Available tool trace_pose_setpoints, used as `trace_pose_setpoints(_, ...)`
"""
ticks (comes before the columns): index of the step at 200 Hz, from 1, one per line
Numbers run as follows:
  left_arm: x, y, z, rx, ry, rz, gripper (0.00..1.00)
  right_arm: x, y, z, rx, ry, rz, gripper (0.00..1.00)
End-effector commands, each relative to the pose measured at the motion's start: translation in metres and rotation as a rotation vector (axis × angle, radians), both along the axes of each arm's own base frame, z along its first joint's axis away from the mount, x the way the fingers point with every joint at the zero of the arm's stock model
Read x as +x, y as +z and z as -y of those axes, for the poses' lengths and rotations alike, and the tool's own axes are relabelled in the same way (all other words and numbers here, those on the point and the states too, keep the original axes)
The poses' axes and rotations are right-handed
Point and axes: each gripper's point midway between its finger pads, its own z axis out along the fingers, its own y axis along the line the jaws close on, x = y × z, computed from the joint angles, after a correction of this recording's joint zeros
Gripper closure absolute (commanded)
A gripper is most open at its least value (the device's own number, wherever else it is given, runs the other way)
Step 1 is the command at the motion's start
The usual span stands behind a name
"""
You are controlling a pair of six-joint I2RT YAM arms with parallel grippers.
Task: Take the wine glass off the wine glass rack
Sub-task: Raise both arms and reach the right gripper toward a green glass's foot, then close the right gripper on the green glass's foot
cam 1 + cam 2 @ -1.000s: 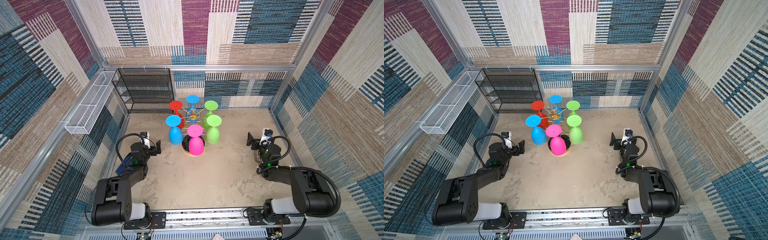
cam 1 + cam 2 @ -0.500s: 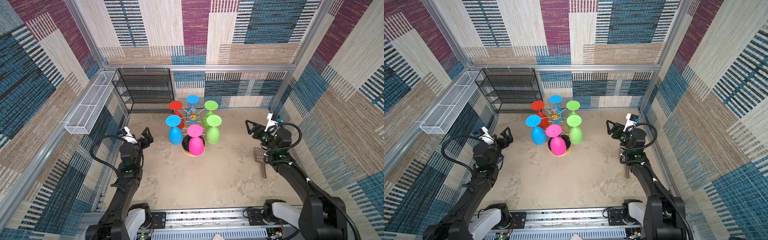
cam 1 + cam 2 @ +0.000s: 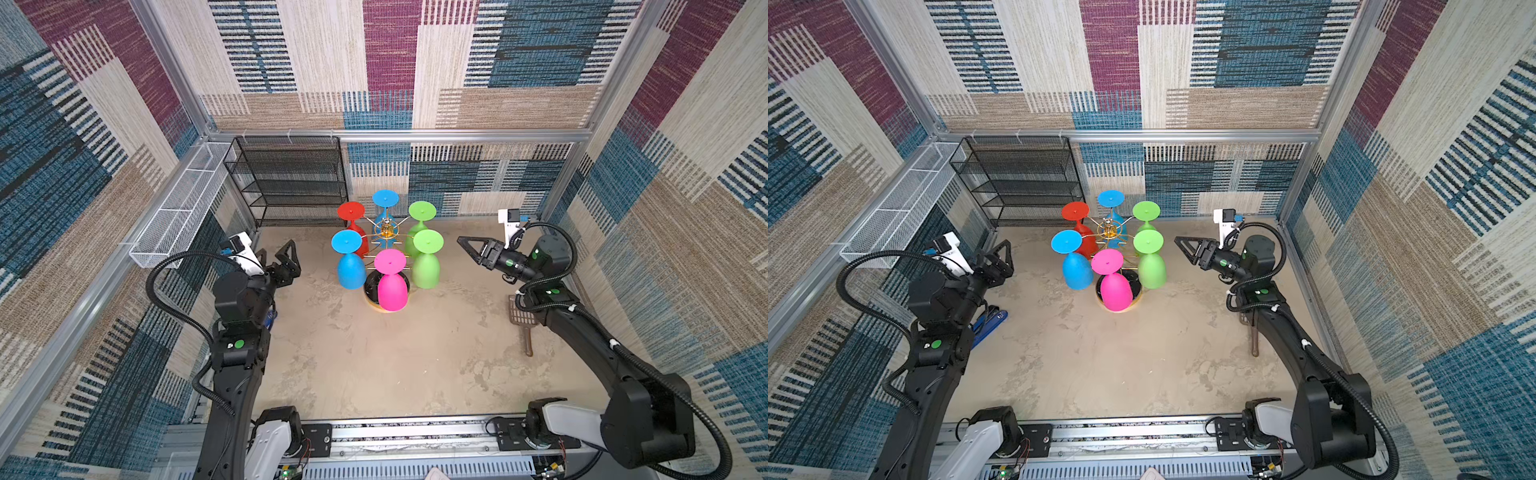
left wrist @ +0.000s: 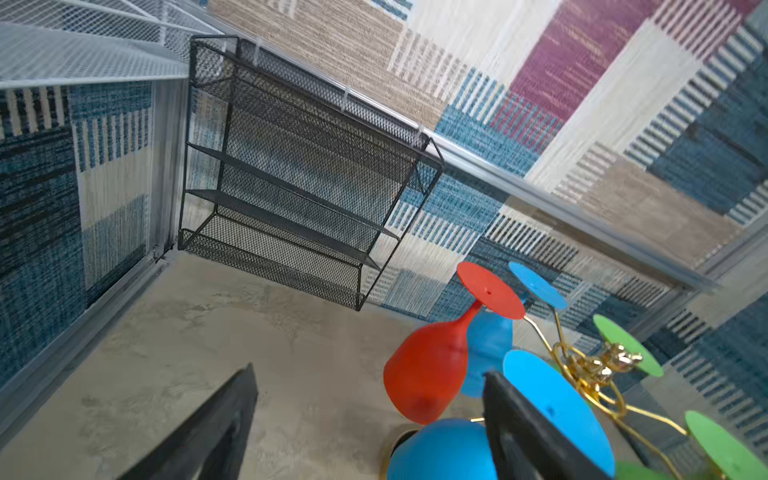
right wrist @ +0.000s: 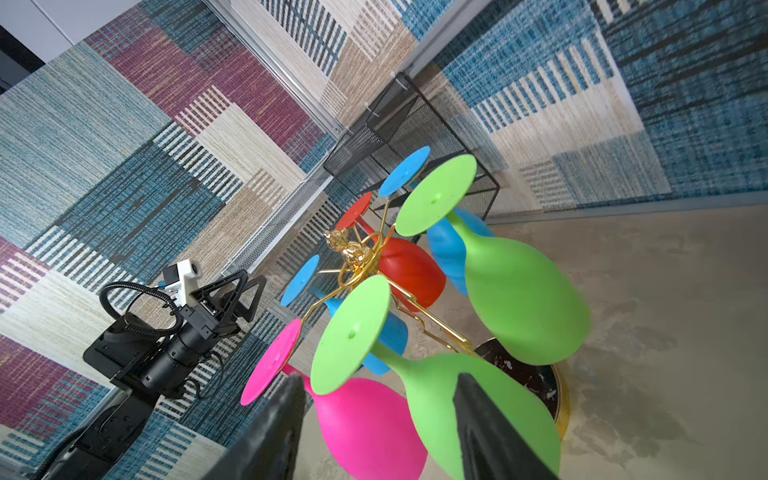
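The wine glass rack [image 3: 386, 230], gold wire on a round black base [image 3: 371, 291], stands mid-floor with several coloured wine glasses hanging bowl-down. The pink glass [image 3: 390, 286] is nearest the front, a green glass [image 3: 426, 270] to its right and a blue glass [image 3: 351, 270] to its left. My left gripper [image 3: 277, 253] hovers left of the rack, open and empty, apart from the blue glass [image 4: 440, 453]. My right gripper [image 3: 463, 243] hovers right of the rack, pointing at the green glass [image 5: 478, 399]. Its jaws stand apart with nothing between them.
A black mesh shelf unit [image 3: 291, 178] stands at the back left. A long white mesh basket [image 3: 178, 212] hangs on the left wall. A brown slotted scoop [image 3: 521, 324] lies under the right arm, and a blue object [image 3: 988, 324] lies under the left arm.
Both arms have risen from their folded low poses and the right has reached toward the rack. The right jaws have narrowed, the left only slightly.
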Motion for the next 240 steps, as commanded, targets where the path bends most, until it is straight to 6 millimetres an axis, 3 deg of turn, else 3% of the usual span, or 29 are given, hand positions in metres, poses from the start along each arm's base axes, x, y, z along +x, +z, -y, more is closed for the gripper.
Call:
trace_pose_setpoints(1, -0.003, -0.028, 0.01, 0.069, -0.073, -0.141, 0.13, -0.005, -0.001, -0.015, 0.037, 0.092, -0.06, 0.47)
trace_pose_setpoints(48, -0.004, -0.031, 0.016, 0.044, -0.113, -0.145, 0.13, 0.004, 0.0, -0.04, 0.037, 0.152, -0.103, 0.57)
trace_pose_setpoints(100, -0.004, -0.034, 0.012, 0.027, -0.107, -0.15, 0.12, 0.009, -0.003, -0.049, 0.05, 0.182, -0.136, 0.64)
trace_pose_setpoints(240, -0.002, -0.038, 0.006, -0.053, -0.106, -0.138, 0.11, 0.008, 0.005, -0.052, 0.072, 0.2, -0.179, 0.9)
